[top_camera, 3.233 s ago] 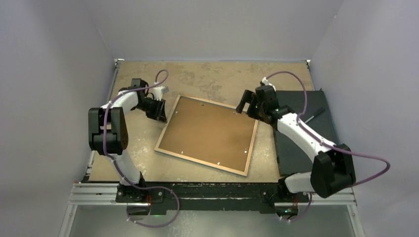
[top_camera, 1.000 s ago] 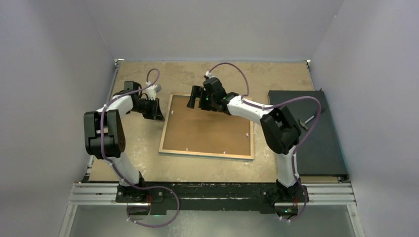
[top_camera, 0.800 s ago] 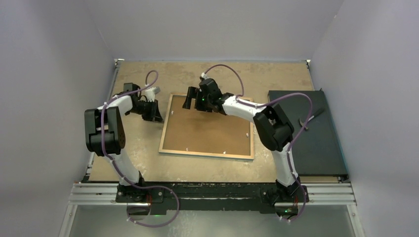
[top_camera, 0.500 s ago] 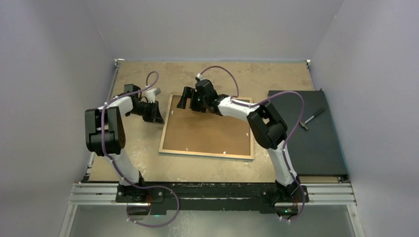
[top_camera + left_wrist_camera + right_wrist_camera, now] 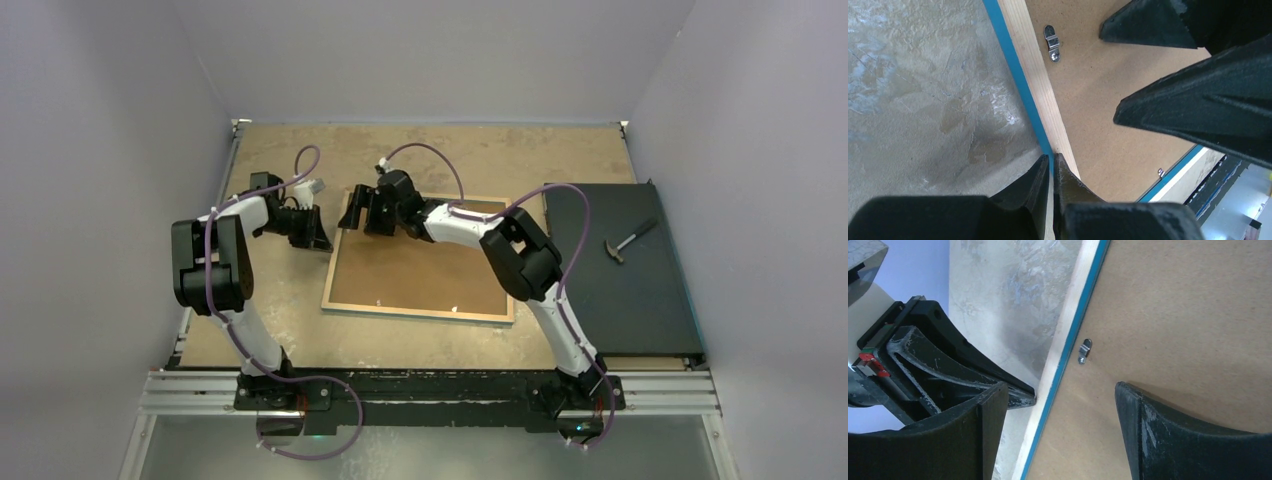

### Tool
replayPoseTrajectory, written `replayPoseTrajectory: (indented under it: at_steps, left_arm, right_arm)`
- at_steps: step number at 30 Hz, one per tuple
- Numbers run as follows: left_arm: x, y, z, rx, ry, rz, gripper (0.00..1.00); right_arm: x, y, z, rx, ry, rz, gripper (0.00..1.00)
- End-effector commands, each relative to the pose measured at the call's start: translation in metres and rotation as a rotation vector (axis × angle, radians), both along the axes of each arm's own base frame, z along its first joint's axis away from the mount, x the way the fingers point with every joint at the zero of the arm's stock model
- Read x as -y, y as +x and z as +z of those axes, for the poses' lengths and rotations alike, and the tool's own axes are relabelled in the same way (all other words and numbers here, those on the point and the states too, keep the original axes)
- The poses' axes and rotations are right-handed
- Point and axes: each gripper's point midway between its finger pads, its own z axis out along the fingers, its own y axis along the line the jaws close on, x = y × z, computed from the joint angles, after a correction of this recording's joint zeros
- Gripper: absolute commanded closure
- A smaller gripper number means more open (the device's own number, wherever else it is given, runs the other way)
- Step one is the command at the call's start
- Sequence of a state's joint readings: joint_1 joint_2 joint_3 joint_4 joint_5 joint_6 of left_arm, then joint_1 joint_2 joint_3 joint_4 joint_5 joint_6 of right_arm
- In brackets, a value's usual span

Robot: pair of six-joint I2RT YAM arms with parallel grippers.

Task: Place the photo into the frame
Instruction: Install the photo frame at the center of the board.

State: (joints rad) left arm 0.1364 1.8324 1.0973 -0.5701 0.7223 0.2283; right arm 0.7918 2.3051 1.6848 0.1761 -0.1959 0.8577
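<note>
The frame (image 5: 415, 312) lies face down on the table, wood rim up, with the brown backing board (image 5: 420, 265) in it. The photo is out of view. My left gripper (image 5: 325, 243) is shut, its tips (image 5: 1052, 159) touching the frame's blue left edge (image 5: 1008, 60) at table level. My right gripper (image 5: 360, 212) is open and empty over the frame's far-left corner. Its jaws (image 5: 1060, 389) straddle the left rim (image 5: 1073, 305), one finger over the table, one over the backing board. A metal turn clip (image 5: 1085, 351) on the board lies between them.
A black mat (image 5: 620, 290) lies on the right side of the table with a small hammer (image 5: 625, 240) on it. Walls close the table at left, back and right. The left gripper's fingers (image 5: 973, 375) lie close beside the right gripper's left finger.
The frame has turned square to the table. My right gripper has travelled left along the frame's far edge to its far-left corner. The left gripper has hardly moved.
</note>
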Motion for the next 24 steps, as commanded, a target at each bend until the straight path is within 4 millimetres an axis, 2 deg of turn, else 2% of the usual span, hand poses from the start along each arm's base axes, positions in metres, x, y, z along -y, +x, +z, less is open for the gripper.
replayPoseTrajectory:
  at_steps: [1,9,24]
  left_arm:
    - [-0.003,-0.004,-0.011,-0.001,0.027,-0.016,0.95]
    - [-0.004,-0.006,-0.014,-0.008,0.03,-0.018,0.96]
    - [-0.002,-0.009,-0.015,-0.008,0.023,-0.019,0.97]
  right_arm:
    - [-0.015,-0.001,0.005,-0.005,0.054,0.014,0.21]
    - [-0.025,-0.007,-0.003,-0.022,0.085,0.035,0.24]
    - [-0.034,-0.006,-0.009,-0.05,0.131,0.032,0.26]
